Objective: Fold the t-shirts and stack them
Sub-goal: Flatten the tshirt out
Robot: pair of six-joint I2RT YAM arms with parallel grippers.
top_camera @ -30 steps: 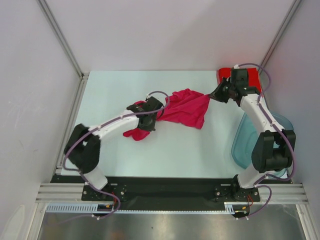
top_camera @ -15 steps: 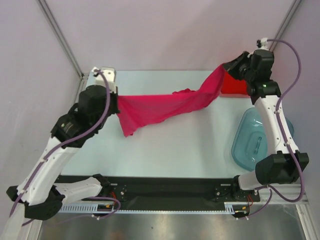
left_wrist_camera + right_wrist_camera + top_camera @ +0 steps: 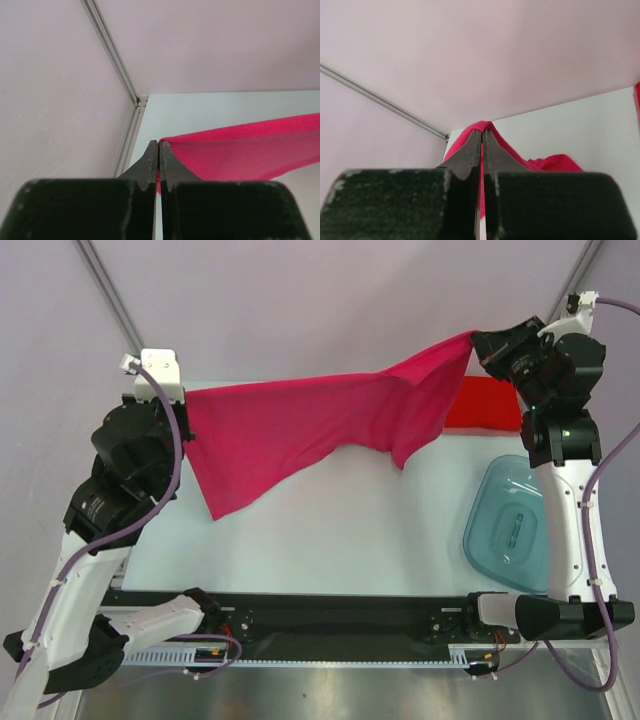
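Holding the magenta-pink t-shirt (image 3: 320, 420) up off the table (image 3: 330, 540), we have both pairs of jaws clenched on it: the left jaws pinch one end of the cloth at their tips, the right jaws pinch the other end, and no gap shows between them in either wrist view; the shirt spans the whole stretch between the two pairs of jaws, taut along its top edge, with a loose flap drooping below the left jaws and another sagging nearer the right jaws; the red t-shirt (image 3: 485, 405) lies flat on the table below the right jaws, partly hidden behind the hanging cloth; the blue-grey tub (image 3: 510, 525) sits on the table on the near side of the right jaws, well apart from them.
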